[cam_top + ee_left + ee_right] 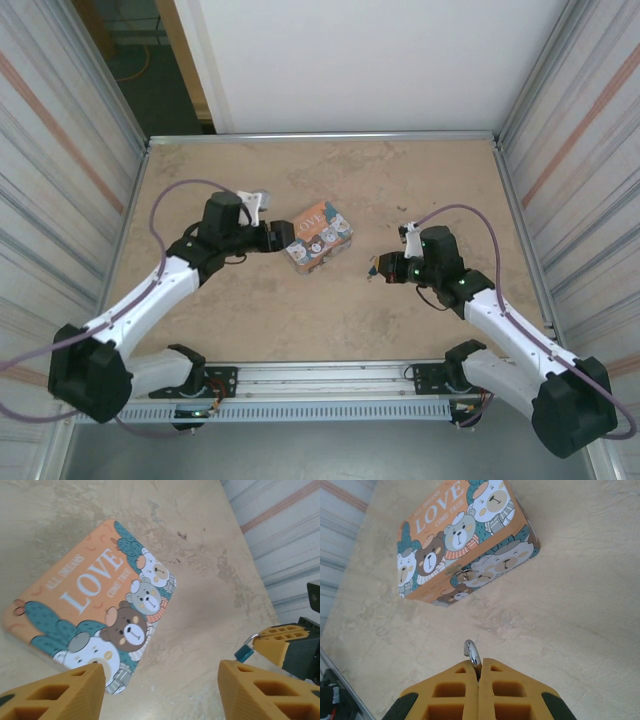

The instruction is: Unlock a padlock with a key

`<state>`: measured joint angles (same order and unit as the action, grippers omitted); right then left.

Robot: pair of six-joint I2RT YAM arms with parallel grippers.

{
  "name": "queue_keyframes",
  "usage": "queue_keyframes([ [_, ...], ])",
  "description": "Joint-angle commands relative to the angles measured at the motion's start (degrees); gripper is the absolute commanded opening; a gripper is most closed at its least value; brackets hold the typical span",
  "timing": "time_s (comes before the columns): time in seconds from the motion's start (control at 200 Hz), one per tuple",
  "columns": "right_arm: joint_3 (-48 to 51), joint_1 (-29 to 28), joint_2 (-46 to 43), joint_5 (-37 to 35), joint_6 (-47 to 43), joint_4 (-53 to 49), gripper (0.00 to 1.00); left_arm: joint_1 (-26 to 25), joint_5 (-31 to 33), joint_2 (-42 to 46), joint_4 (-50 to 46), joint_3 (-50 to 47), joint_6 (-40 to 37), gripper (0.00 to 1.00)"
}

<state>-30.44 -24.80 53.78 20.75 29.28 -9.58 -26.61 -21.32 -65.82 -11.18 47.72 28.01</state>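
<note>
My right gripper [479,672] is shut on the padlock, whose thin silver shackle [472,652] curves out from between the orange fingertips. In the left wrist view the padlock's small teal body [244,653] hangs at the tip of the right gripper's fingers [278,641], above the table. My left gripper [160,680] is open with bare table between its fingers, hovering at the near corner of the orange "LOVE" bear tin [90,600]. From above, the left gripper [280,237] sits just left of the tin [318,237], and the right gripper [376,268] is to the tin's right.
The tin [460,540] lies flat near the middle of the tan table [330,320]. Striped walls [575,150] close in both sides, and a rail [330,385] runs along the near edge.
</note>
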Motion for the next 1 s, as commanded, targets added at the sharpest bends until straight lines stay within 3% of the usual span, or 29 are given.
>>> queue_keyframes([
  [0.0, -2.32, -0.86, -0.5, -1.08, -1.15, -1.14, 0.0, 0.58, 5.95, 6.58, -1.99, -2.56, -3.92, 0.67],
  [0.351, -6.09, -2.93, 2.35, -1.33, -2.09, -5.34, 0.0, 2.09, 15.39, 20.52, -7.14, -6.94, -9.12, 0.85],
  [0.536, -8.85, -3.39, 4.53, -0.81, -2.81, -8.22, 0.0, 2.11, 16.2, 27.85, -10.86, -4.94, -12.67, 0.98],
  [0.757, -14.5, -3.67, 8.66, 0.59, -4.51, -14.69, 0.0, 2.11, 14.39, 33.74, -14.35, -1.51, -23.37, 0.99],
  [0.992, -21.24, -3.68, 14.74, 1.98, -4.01, -25.3, 0.0, 2.15, 9.78, 38.13, -10.12, -8.35, -35.69, 0.99],
])
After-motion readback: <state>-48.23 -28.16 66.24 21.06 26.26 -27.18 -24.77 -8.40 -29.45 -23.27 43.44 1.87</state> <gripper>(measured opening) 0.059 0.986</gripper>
